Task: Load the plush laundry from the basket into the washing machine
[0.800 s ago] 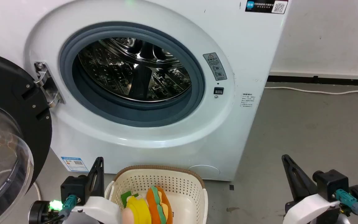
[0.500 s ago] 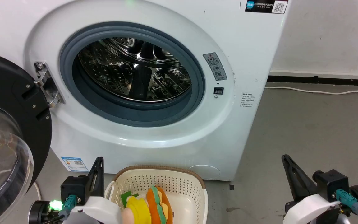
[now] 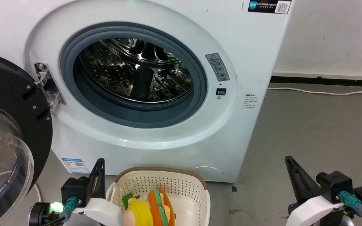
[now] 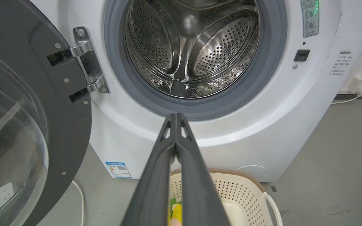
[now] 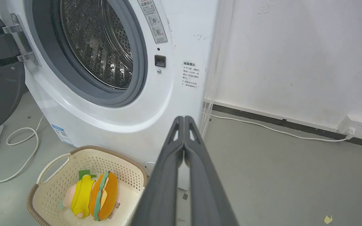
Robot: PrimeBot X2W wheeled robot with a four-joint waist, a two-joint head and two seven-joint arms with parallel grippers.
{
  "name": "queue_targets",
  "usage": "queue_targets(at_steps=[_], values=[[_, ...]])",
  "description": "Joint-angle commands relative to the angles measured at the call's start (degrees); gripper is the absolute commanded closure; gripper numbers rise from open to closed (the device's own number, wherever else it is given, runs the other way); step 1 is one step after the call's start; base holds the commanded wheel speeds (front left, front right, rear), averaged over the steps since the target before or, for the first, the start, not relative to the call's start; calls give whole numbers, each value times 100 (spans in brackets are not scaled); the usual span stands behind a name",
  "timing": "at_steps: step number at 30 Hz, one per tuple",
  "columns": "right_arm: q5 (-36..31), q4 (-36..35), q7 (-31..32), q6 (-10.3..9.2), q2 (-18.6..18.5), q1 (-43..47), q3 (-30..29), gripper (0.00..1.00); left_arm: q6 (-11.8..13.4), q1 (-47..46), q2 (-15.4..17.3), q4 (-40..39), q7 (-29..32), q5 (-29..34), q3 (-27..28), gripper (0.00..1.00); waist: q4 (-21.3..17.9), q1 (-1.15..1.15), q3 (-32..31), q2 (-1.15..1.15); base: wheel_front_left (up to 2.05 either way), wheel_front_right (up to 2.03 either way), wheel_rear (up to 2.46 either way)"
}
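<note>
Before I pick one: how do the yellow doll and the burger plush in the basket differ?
Colour: the yellow doll has a pale pink head and a green bit; the burger plush is orange with green and pale stripes. Shape: the doll is chunky and irregular, the burger plush a long oval. Place: the doll lies on the robot's left of the burger plush. Both lie touching in the basket.
</note>
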Motion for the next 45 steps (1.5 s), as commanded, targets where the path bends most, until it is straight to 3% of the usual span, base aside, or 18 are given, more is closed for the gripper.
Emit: queue_targets(at_steps=[1,17,18,19,20,21,45], values=[[-43,13,8,-5,-4,-67,-4,100,16,-89,12,-23,1,10,2,100,0,0,0,0,0,0,0],[-43,13,8,-5,-4,-67,-4,100,16,-89,12,-23,1,10,2,100,0,0,0,0,0,0,0],[5,-1,-2,0,0,1,-1,0,0,1,0,1,-2,0,-3,0,0,0,0,0,0,0,0],[7,-1,-2,0,0,2,-1,0,1,3,-1,3,-3,-1,-5,0,0,0,0,0,0,0,0],[7,-1,-2,0,0,2,0,100,1,3,-1,3,-2,0,-5,100,0,0,0,0,0,0,0],[8,-2,-3,0,0,2,0,0,1,3,-1,3,-3,-1,-6,0,0,0,0,0,0,0,0],[282,-65,-285,-1,-1,-186,-186,0,123,-389,42,502,-269,-60,-379,0,-364,0,616,0,0,0,0]])
